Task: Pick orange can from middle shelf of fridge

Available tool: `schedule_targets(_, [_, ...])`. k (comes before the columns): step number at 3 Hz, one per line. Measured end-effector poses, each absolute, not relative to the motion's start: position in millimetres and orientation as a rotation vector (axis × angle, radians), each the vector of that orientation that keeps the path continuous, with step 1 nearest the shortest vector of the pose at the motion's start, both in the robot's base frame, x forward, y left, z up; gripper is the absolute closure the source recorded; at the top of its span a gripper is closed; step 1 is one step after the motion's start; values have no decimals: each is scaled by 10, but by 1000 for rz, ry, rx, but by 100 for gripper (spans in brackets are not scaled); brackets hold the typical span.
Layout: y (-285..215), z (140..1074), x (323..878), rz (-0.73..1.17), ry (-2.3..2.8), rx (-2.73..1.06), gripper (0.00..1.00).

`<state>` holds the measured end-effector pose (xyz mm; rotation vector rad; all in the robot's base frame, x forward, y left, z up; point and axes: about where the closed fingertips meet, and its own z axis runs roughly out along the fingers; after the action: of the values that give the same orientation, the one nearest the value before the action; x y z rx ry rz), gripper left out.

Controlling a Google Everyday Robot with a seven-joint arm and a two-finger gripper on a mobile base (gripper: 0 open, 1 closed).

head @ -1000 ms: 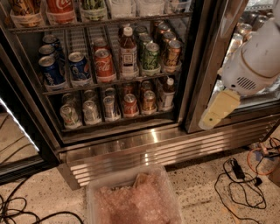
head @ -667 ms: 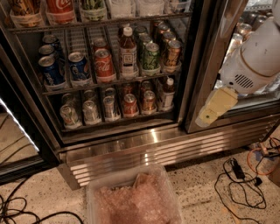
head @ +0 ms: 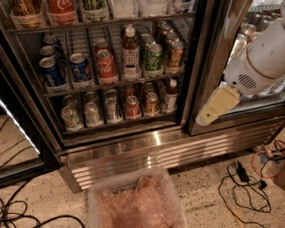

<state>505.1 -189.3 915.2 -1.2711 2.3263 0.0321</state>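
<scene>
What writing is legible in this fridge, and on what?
"Coca-Cola": red can, middle shelf.
"Coca-Cola", partly cut off: red can, top shelf.
Too blurred to read: orange can.
No text: gripper, right of the door frame.

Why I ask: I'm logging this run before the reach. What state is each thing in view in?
fridge: door open, shelves exposed.
middle shelf: stocked with upright drinks.
orange can: upright at the front of the right lane, untouched.
bottle: upright, capped.
tool: right of the shelves, in front of the door frame, apart from all cans.
bin: on the floor, lidless, filled.
</scene>
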Motion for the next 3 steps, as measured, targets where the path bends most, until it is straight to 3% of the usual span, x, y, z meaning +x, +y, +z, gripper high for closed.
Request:
schedule_targets(2, [-1867, 9174, 5288, 96, 2313, -818, 0])
schedule_targets(3, [-1827, 9207, 5374, -12, 2254, -673, 0])
